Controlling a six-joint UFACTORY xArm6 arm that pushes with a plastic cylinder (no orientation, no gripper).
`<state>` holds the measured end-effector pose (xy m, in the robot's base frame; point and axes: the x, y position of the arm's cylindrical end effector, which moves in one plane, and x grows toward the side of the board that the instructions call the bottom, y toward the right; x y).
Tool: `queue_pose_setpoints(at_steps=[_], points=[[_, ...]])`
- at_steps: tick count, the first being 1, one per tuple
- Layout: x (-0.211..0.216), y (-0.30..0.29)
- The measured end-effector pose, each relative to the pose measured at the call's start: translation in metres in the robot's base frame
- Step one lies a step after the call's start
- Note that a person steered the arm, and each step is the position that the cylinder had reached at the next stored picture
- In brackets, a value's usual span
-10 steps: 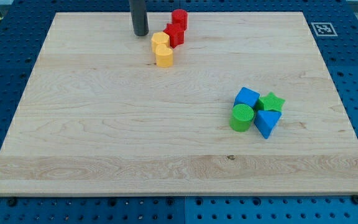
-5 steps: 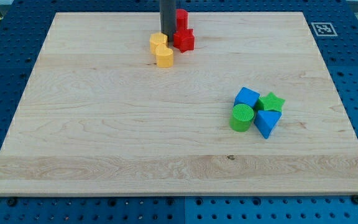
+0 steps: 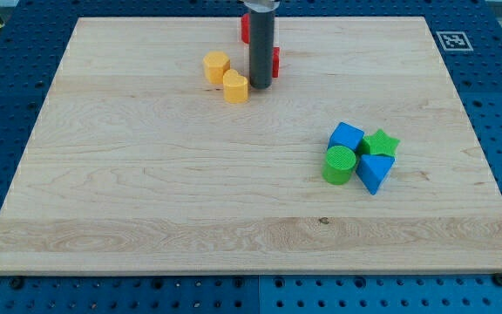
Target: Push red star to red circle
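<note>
My tip rests on the board near the view's top centre. The red star is mostly hidden behind the rod; only a sliver shows at the rod's right side. The red circle is just above it at the board's top edge, partly hidden by the rod on its right. The star and circle look close together, but the rod hides whether they touch. A yellow block sits right against the tip's left side. A second yellow block lies a little further up and left.
A cluster sits at the view's right middle: a blue cube, a green star, a green cylinder and a blue triangle. The wooden board lies on a blue pegboard. A marker tag is at its top right corner.
My tip has moved right and toward the view's bottom, in front of the red star. The two yellow blocks have been pushed apart. The red star has shifted right.
</note>
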<state>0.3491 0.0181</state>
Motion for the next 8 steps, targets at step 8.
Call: queue_pose_setpoints(at_steps=[8], points=[[-0.032,-0.031]])
